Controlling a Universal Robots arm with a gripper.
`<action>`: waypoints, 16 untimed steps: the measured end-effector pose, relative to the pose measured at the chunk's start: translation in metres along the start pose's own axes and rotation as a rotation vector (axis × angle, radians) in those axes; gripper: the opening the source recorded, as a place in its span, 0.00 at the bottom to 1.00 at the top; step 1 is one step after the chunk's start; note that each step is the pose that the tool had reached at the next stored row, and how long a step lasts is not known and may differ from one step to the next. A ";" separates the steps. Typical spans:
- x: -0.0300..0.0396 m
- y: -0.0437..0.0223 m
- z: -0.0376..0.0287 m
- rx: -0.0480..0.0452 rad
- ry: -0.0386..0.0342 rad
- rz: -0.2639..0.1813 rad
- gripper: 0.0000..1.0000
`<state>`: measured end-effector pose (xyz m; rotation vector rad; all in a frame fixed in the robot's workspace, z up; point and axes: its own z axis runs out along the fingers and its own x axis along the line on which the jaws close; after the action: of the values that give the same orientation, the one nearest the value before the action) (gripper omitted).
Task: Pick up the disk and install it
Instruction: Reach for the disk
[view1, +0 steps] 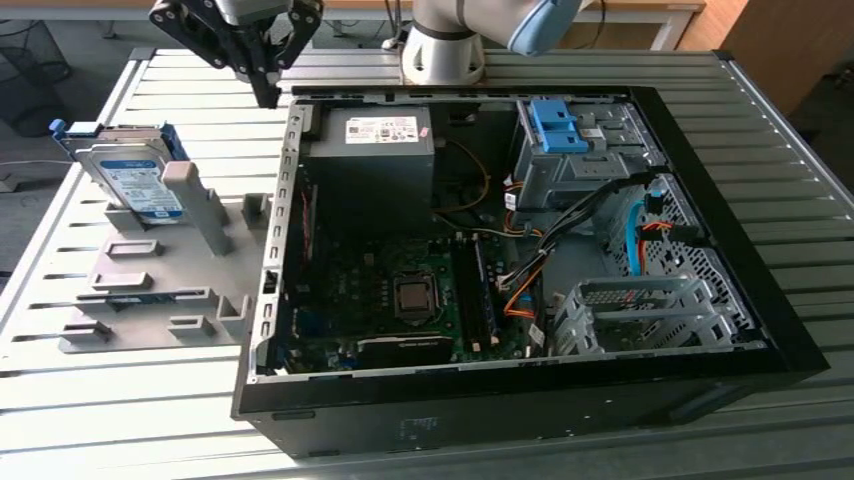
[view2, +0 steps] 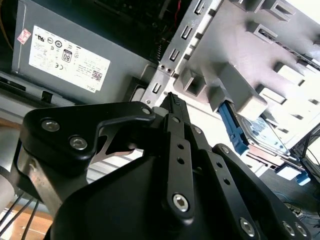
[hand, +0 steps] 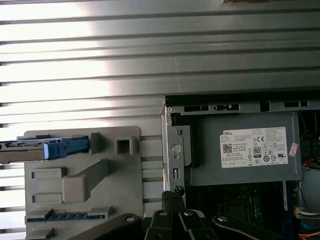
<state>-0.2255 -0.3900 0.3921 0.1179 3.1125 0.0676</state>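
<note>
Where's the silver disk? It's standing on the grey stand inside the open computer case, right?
Not quite. The disk does stand on the grey stand, but that stand is outside the computer case, beside it on the table, at the exterior view's left. The exterior view shows this.

The gripper (hand: 172, 192) hangs with its fingertips pressed together at the wall of the open computer case (hand: 169, 150), between the grey fixture plate (hand: 125, 175) and the power supply (hand: 220, 170). The disk (hand: 50, 149) stands edge-on in that plate, well apart from the gripper, on the slatted metal table (hand: 150, 60).
</note>
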 end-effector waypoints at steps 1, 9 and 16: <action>0.0021 0.0002 0.0000 -0.0001 0.0000 0.000 0.11; 0.0190 0.0017 -0.0001 -0.0001 -0.0001 0.000 0.11; 0.0345 0.0034 -0.0003 0.0000 0.0000 0.000 0.11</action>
<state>-0.2596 -0.3839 0.3917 0.1179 3.1125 0.0676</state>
